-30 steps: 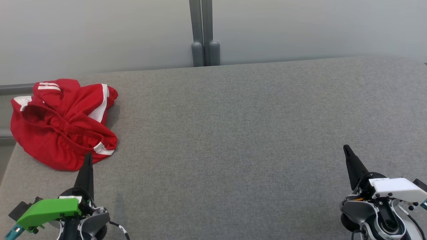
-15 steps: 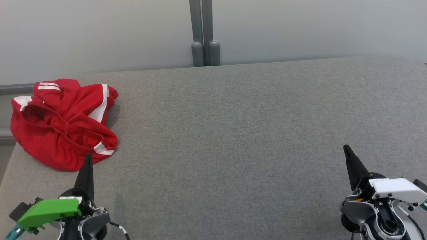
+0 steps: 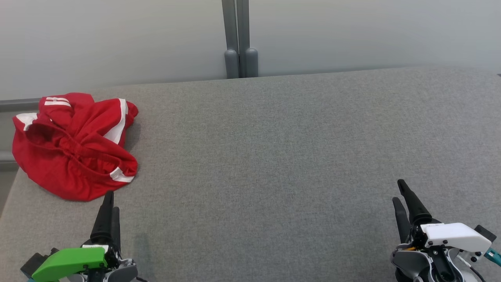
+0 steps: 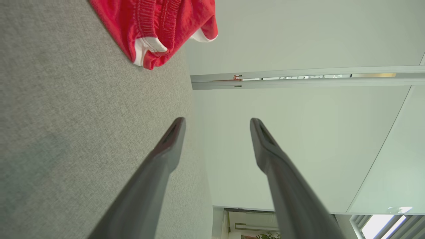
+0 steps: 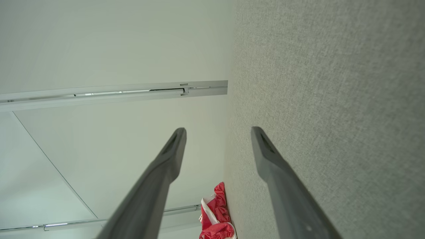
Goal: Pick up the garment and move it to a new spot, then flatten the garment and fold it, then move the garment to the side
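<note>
Both grippers drawn back, jaws now parted wide: left gripper and right gripper, both empty. Red garment bunched at far-left corner of grey table, seemingly overhanging the edge. Soft, light, limp, likely to sag when lifted. Best hold: the thick elastic waistband ridge.

A wide, flat surface covered in grey woven fabric is being shown from above, and most of the head view is being taken up by it. A pair of red shorts is being carried on it, bunched into a crumpled heap at its far left corner. White side stripes and white hem trim are being shown among the red folds. A gathered elastic waistband is being shown running across the middle of the heap. The surface's left edge is being overlapped by the heap's left side.
</note>
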Controlling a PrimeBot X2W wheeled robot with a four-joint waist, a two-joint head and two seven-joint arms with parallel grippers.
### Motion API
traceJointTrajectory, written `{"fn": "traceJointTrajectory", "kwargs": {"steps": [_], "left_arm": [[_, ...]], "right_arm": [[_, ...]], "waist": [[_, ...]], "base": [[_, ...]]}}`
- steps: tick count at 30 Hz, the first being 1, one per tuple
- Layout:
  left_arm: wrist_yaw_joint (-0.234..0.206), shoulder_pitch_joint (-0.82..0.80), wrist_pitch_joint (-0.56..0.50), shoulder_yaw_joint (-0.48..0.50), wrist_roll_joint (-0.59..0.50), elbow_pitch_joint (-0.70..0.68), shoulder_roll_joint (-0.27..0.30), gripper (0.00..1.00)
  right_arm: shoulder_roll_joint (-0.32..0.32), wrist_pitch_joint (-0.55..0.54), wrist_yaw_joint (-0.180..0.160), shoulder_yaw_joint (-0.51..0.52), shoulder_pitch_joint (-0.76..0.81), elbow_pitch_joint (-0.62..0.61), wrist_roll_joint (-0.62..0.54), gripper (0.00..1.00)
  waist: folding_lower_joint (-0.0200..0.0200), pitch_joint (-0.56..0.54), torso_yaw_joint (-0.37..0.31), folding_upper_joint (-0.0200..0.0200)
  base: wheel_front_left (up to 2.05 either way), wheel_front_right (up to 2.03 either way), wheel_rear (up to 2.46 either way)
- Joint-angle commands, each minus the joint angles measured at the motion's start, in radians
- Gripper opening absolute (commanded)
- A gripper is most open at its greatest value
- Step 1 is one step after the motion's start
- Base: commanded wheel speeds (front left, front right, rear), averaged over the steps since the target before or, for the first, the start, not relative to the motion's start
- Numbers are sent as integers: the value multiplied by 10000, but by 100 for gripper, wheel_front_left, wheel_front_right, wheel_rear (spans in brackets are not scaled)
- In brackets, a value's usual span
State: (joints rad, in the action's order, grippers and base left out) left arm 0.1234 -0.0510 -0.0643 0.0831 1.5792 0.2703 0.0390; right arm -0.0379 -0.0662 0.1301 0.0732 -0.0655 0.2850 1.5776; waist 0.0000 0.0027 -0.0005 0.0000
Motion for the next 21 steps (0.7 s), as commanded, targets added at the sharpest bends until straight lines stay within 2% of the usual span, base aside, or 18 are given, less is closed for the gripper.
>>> {"fn": "traceJointTrajectory", "kwargs": {"steps": [1,12,21], "left_arm": [[-25,-63,120,-60,-279,-240,51,100],[-387,-6,595,-300,-2007,-835,64,100],[-699,106,951,-512,-3930,-1340,75,100]], "right_arm": [[-54,134,1,-56,-99,-184,-193,100],[-69,611,2,-185,-119,-650,-1705,100],[-79,969,3,-466,-57,-1194,-3724,100]], "waist": [[0,-2,0,0],[0,2,-7,0],[0,11,-3,0]], "base": [[0,0,0],[0,0,0],[0,0,0]]}}
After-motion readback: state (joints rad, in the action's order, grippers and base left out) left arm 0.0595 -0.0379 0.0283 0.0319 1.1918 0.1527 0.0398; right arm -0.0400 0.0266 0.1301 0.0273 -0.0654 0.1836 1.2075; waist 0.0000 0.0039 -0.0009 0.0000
